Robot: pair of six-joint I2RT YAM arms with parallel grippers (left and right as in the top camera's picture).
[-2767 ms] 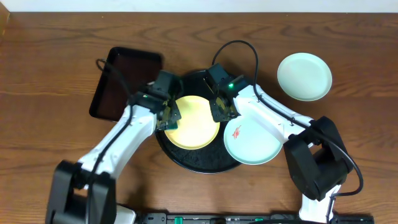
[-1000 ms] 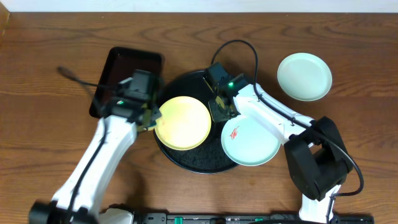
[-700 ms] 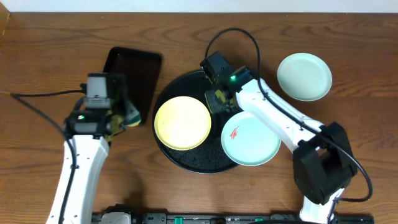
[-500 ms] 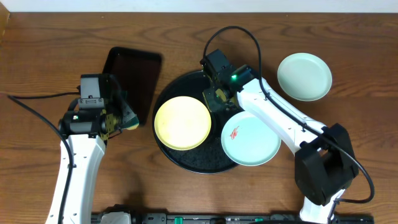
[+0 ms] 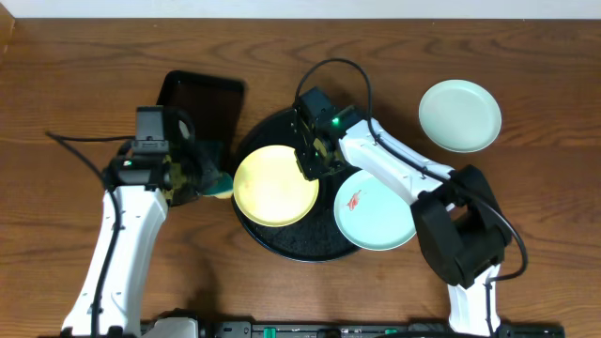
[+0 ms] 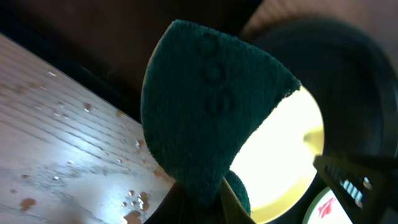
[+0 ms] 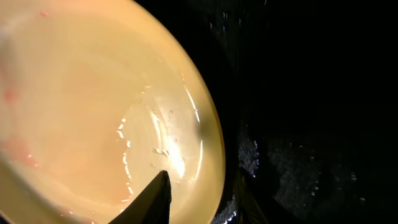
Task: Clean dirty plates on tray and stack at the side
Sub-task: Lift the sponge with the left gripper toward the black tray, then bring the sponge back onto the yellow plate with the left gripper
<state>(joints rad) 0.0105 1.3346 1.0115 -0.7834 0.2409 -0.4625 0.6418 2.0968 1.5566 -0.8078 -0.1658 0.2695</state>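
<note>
Three plates showed from overhead. The yellow plate point(image 5: 275, 185) lay in the round tray point(image 5: 282, 242), between the two sets of fingers. The left fingers point(image 5: 195, 176) were clamped on a green sponge point(image 5: 218, 185), which hung just off the yellow plate's left edge, above the desk point(image 5: 75, 75) and near the rectangular tray point(image 5: 192, 103). The right fingers point(image 5: 313, 161) stood at the yellow plate's upper right rim. The smeared mint plate point(image 5: 377, 208), marked with red, sat just beyond the right fingers, overlapping the round tray's right rim. The clean mint plate point(image 5: 459, 115) lay on the desk, off the tray and well apart from both sets of fingers.

From the left wrist, the left fingers point(image 6: 180, 208) pinched the sponge point(image 6: 205, 106) at its lower end. It rose in front of them and hid part of the yellow plate point(image 6: 280, 149) beyond. Wet desk point(image 6: 56, 143) lay to one side.

From the right wrist, the right fingers point(image 7: 157, 198) stood apart. One tip was over the inside of the yellow plate point(image 7: 93, 112), the other outside it over the round tray point(image 7: 311, 93), with the rim between them. Whether either tip touched the plate could not be told. Faint pink traces showed on the plate's far side.
</note>
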